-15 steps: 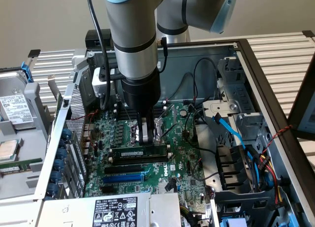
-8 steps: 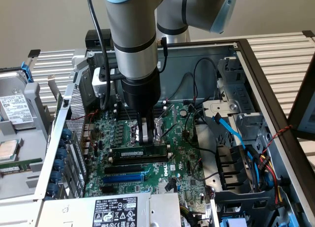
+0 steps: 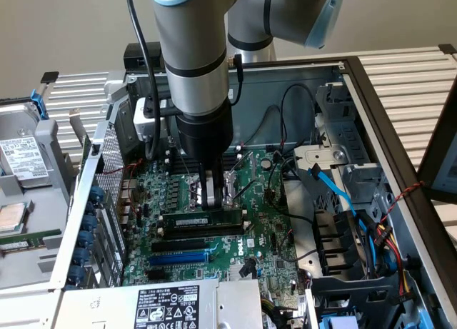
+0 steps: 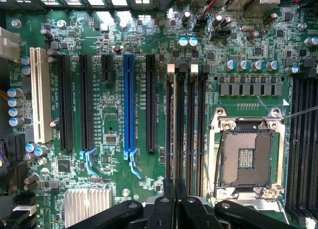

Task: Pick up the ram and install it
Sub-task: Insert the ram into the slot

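Note:
The ram is a long thin green stick with black chips and a white label. It stands on edge over the black memory slots, just beside the CPU socket, inside the open computer case. My gripper comes straight down from the arm and is shut on the ram's top edge near its middle. In the wrist view the gripper pinches the ram, which shows edge-on as a thin dark line along the first slot. I cannot tell whether the stick is seated in the slot.
A blue slot and long black slots lie beside the memory slots. A heat sink sits near the fingers. Blue and black cables and a drive cage fill the exterior view's right. A hard drive lies outside the case.

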Controlling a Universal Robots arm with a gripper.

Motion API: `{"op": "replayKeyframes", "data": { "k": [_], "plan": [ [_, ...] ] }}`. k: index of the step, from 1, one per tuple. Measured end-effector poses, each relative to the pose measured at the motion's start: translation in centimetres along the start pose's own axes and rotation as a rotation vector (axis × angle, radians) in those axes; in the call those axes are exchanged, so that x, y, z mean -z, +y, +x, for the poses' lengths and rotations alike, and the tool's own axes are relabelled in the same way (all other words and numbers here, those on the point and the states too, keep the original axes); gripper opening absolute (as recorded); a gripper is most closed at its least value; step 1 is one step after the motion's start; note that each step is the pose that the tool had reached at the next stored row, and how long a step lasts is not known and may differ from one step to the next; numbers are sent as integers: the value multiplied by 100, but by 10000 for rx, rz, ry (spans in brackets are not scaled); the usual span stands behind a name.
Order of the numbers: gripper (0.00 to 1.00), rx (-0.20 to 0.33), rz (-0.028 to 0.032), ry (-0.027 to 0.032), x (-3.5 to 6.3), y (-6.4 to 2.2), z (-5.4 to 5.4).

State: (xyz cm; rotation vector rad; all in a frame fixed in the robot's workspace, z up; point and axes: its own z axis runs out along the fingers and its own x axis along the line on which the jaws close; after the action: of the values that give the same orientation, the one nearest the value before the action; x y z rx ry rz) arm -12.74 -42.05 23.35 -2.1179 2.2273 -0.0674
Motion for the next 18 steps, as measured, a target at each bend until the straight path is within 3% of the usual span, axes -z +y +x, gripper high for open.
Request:
{"op": "replayKeyframes", "data": {
  "k": [18],
  "plan": [
    [12, 0, 0, 1, -29, 4, 1]
  ]
}}
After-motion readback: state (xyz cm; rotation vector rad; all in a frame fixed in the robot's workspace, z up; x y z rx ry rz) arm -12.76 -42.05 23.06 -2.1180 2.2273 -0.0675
